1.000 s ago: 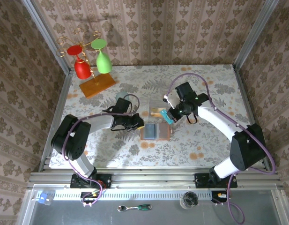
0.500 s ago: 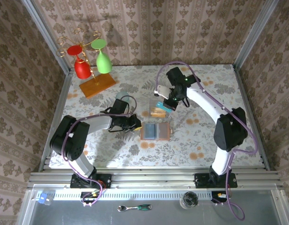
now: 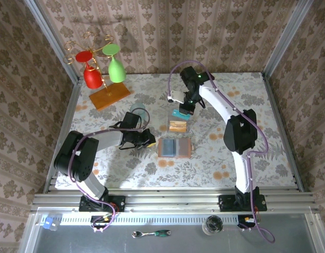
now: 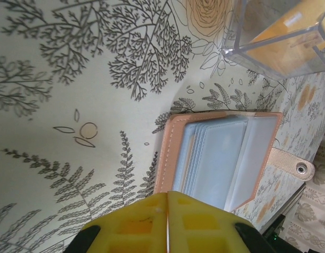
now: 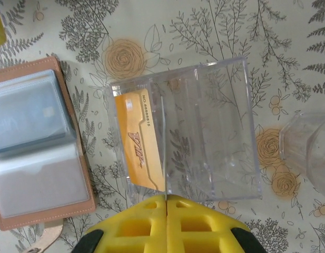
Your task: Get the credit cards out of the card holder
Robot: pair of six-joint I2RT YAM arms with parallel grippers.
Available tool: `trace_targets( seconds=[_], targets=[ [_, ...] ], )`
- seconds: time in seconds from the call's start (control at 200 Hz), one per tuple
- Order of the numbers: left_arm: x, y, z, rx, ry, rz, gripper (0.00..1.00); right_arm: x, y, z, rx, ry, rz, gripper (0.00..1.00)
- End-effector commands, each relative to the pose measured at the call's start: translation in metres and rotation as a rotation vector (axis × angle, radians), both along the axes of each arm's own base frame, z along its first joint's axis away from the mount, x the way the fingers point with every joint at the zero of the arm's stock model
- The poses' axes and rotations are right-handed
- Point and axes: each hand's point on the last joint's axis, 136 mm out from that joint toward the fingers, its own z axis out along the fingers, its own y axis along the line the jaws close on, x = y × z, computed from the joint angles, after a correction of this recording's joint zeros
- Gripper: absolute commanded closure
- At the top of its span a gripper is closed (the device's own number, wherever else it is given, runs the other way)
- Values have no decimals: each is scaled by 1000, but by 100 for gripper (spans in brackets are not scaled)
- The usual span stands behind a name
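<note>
The card holder lies open on the table, its grey-blue pockets up; in the left wrist view the card holder shows sleeves with a brown border. My left gripper is shut with nothing in it, just left of the holder's edge. My right gripper is shut on a teal credit card, held over the clear box. From the right wrist that card appears edge-on, rising from the shut fingertips. An orange credit card lies inside the clear box.
A wooden rack with a red and a green glass stands at the back left. A clear cup sits left of the box. Patterned walls and metal rails enclose the table on three sides.
My right gripper has carried the teal card from beside the holder back and left, to over the clear box. My left gripper has drawn slightly left, away from the holder.
</note>
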Motion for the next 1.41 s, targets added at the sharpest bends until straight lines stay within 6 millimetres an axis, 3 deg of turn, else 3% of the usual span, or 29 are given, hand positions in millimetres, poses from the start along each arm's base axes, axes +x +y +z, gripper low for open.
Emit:
trace_targets(
  seconds=[0.0, 0.665, 0.72, 0.8, 0.95, 1.265, 1.4],
  targets=[
    [-2, 7, 3, 10, -9, 4, 91, -5, -3, -4, -11, 61, 42, 100],
    [-3, 20, -3, 24, 6, 39, 91, -5, 7, -37, 6, 156, 92, 100],
    [-3, 20, -3, 24, 7, 38, 91, -5, 8, -39, 5, 162, 95, 96],
    [-3, 20, -3, 24, 7, 43, 91, -3, 7, -39, -2, 155, 89, 82],
    [-4, 21, -2, 23, 3, 43, 91, 13, 3, -36, -26, 84, 41, 78],
    [-4, 22, -1, 21, -2, 49, 91, 31, 7, -18, 7, -31, -17, 80],
    [-4, 22, -1, 20, -4, 49, 91, 37, 6, -19, 10, -66, -38, 96]
  ],
)
